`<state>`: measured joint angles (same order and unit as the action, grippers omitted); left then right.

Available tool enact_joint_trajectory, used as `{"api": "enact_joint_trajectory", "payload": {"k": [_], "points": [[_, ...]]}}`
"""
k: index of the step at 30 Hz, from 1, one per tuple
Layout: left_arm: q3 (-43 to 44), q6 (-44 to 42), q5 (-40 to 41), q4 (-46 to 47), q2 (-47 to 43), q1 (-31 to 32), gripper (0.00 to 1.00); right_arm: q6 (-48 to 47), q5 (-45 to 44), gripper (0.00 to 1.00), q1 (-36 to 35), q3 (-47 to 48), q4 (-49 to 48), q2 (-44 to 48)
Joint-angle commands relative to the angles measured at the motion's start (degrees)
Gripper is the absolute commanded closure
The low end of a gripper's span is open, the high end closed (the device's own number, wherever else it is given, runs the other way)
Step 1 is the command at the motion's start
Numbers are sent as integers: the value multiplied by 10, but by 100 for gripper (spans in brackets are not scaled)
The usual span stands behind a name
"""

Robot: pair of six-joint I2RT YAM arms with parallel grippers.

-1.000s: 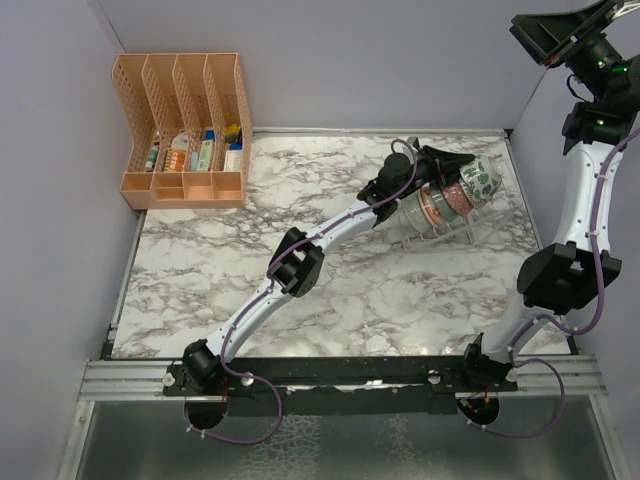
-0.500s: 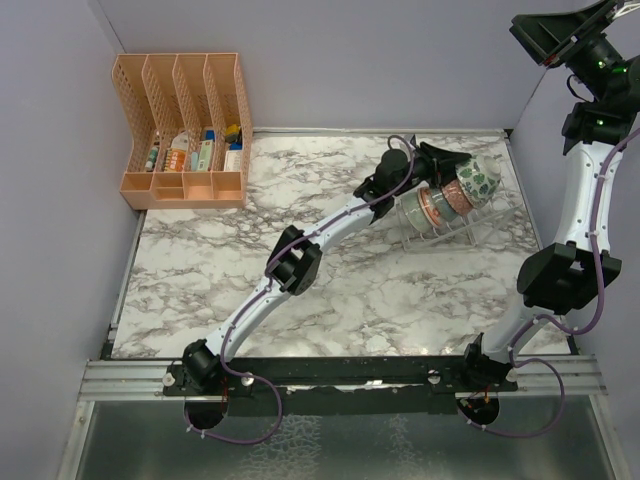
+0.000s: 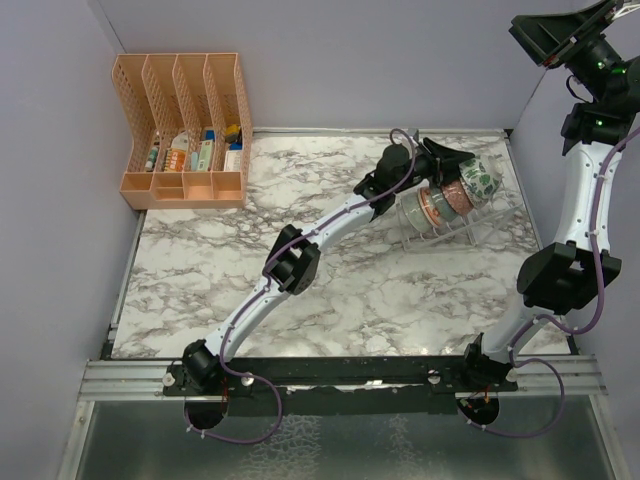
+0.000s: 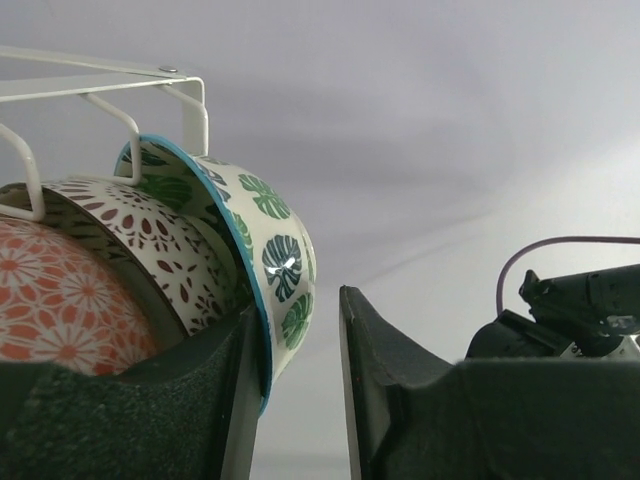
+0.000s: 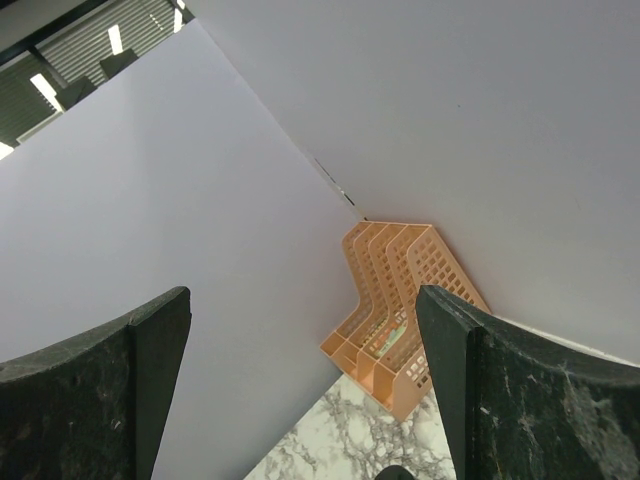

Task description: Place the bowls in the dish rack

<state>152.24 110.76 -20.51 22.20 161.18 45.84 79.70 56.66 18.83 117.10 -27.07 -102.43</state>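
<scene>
The dish rack (image 3: 482,222) stands at the table's far right, its thin ribs (image 4: 120,110) showing in the left wrist view. Several bowls stand on edge in it: a red-orange one (image 4: 70,310), a lattice one (image 4: 150,225) and, last in the row, the green-leaf bowl (image 3: 482,178) (image 4: 270,250). My left gripper (image 3: 452,162) (image 4: 300,310) straddles the leaf bowl's rim, open: one finger lies against the inside of the bowl and the other stands apart from its outside. My right gripper (image 3: 560,30) (image 5: 300,300) hangs high at the far right, open and empty.
An orange plastic file organizer (image 3: 185,130) (image 5: 400,310) with small items in it stands in the far left corner. Grey walls close in the table on the left, back and right. The right arm's links (image 3: 575,230) rise close beside the rack.
The left jaws have widened, so a gap now shows beside the green-leaf bowl. The left wrist has shifted slightly toward the back. The right arm has not moved.
</scene>
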Motion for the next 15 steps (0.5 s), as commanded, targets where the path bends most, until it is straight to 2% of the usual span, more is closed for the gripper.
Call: {"api": "enact_joint_trajectory", "payload": {"k": [1, 15], "points": [[13, -33, -12, 5, -62, -6, 63, 7, 12, 6, 4, -2, -19, 6], [5, -44, -27, -1, -69, -7, 60, 8, 14, 6, 4, -6, -23, 6]]}}
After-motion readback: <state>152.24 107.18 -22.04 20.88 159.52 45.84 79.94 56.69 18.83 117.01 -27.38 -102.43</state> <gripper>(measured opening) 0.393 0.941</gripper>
